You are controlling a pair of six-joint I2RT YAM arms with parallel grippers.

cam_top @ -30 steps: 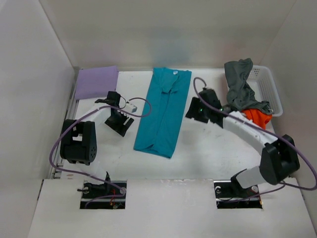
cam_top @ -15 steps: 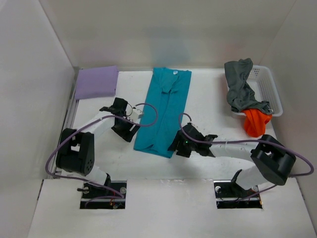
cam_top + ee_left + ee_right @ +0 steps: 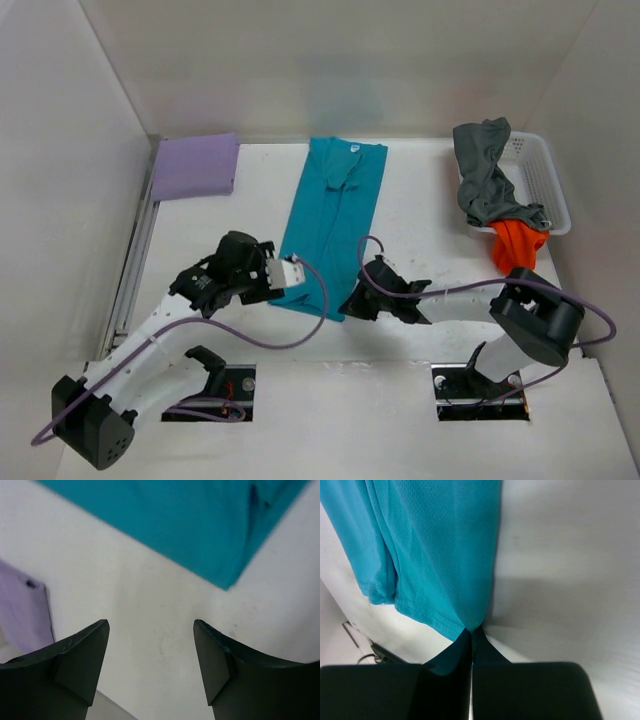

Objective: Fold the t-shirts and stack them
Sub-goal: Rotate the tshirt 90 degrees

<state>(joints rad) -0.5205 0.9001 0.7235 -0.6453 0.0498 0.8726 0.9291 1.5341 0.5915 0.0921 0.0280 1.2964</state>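
Within the last second our right gripper (image 3: 471,630) has swung in from beside the teal shirt (image 3: 335,215) to its near hem and snapped together; its jaws are now pinched on that hem's corner, with the cloth spreading straight ahead of the fingertips and bare tabletop (image 3: 420,200) to one side of them. Our left gripper (image 3: 150,630) has also travelled towards the same hem, but its jaws stay apart over bare tabletop. The shirt's other near corner lies just ahead of it and off to one side, not yet between the fingers. We judge one corner secured and the other not yet taken, so the lengthwise-folded teal shirt is not ready to be lifted and doubled over. The left gripper probably needs to close on its corner first, or the fold will drag askew. The lavender shirt (image 3: 195,166) lies folded well beyond the left gripper. The grey shirt (image 3: 485,180) and orange shirt (image 3: 515,245) hang from the basket (image 3: 545,175), well beyond the right gripper.
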